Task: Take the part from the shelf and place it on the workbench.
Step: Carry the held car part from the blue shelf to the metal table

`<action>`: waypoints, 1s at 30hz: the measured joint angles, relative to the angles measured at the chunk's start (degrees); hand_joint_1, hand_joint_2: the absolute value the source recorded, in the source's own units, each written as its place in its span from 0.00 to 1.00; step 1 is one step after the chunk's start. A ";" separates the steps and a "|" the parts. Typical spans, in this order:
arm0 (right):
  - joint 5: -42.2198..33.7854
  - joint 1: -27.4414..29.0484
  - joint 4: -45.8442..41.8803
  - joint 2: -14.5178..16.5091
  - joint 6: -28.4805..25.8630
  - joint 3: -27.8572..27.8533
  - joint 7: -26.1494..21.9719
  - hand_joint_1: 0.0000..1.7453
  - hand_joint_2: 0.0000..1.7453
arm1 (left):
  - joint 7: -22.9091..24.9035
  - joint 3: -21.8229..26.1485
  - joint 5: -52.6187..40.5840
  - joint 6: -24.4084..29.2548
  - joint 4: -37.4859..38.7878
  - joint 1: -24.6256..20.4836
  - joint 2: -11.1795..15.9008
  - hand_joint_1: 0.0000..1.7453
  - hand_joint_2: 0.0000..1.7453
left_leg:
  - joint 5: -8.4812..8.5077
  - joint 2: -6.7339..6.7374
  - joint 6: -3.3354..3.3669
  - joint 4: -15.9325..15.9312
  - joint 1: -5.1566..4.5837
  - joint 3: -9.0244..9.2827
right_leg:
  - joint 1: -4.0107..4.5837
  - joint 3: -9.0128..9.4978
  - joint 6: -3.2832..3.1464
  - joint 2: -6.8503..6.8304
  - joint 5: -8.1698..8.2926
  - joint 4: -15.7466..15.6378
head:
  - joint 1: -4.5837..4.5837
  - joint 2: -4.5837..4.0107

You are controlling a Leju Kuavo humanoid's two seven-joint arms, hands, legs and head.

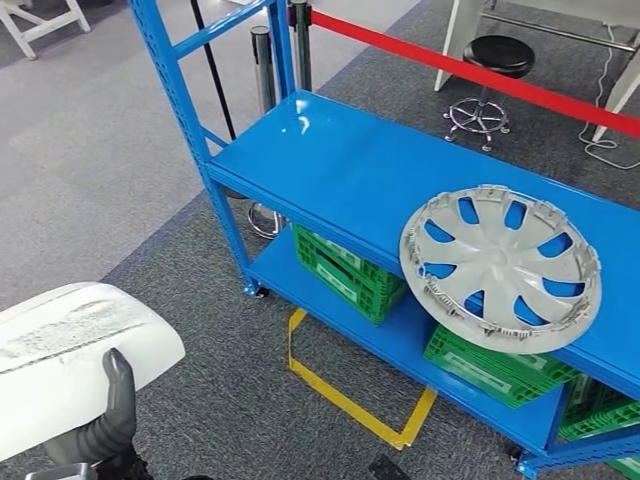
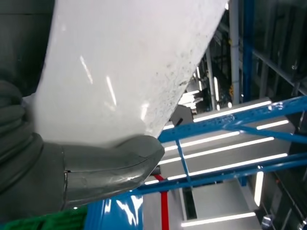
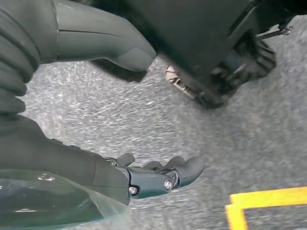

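Note:
My left hand (image 1: pixel 106 420) holds a glossy white curved part (image 1: pixel 68 355) at the lower left of the head view, its thumb pressed against the part's near face. In the left wrist view the same white part (image 2: pixel 119 62) rests on the thick grey thumb (image 2: pixel 108 165). The blue shelf (image 1: pixel 340 160) stands ahead, with a silver wheel cover (image 1: pixel 502 265) lying on its top board. My right hand (image 3: pixel 119 115) hangs over the grey carpet, fingers spread apart and holding nothing.
Green crates (image 1: pixel 347 275) sit on the shelf's lower board. A red barrier belt (image 1: pixel 483 75) on chrome posts (image 1: pixel 263 60) runs behind the shelf, with a black stool (image 1: pixel 494 60) beyond. Yellow tape (image 1: pixel 355 400) marks the carpet in front of the shelf.

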 joint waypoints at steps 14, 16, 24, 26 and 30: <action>-5.78 -0.15 -0.12 -0.24 -4.60 0.28 -1.88 0.00 1.00 | 0.91 0.79 -1.26 0.03 -0.18 1.78 -0.21 1.00 1.00 | 3.25 5.36 1.46 -5.27 -0.09 2.19 | 0.75 1.11 1.75 -7.39 -2.14 0.15 | -0.35 0.00; -5.43 0.14 -0.09 -0.11 -4.39 0.34 -0.52 0.00 1.00 | 0.91 0.92 -1.19 0.03 -0.26 1.82 -0.30 1.00 1.00 | 3.52 4.04 2.22 -5.73 0.19 2.38 | 0.61 -0.70 2.01 -4.33 -4.75 4.16 | -0.07 0.00; -4.49 -0.75 -0.14 -0.46 -4.34 1.80 -2.00 0.00 1.00 | -0.02 1.17 -0.21 0.03 -0.54 3.46 -0.17 1.00 1.00 | 3.30 -2.06 2.22 -5.07 0.05 2.37 | 0.37 -3.00 1.58 1.62 -1.03 4.49 | 0.15 0.00; -4.55 -1.06 -0.14 -0.52 -4.39 2.39 -1.77 0.00 1.00 | -0.10 1.56 -0.30 0.03 -1.33 4.65 -0.33 1.00 1.00 | 3.32 -3.35 1.61 -4.70 0.15 1.93 | 0.26 -1.29 1.42 3.65 -0.22 1.13 | 0.11 0.00; -4.59 -0.96 -0.12 -0.38 -4.47 3.49 -0.99 0.00 1.00 | -0.20 2.71 0.19 0.07 -3.56 6.51 -0.58 1.00 1.00 | 2.87 -3.14 0.38 -3.42 0.30 0.83 | 0.35 -0.67 0.41 1.24 0.10 0.71 | -0.13 0.00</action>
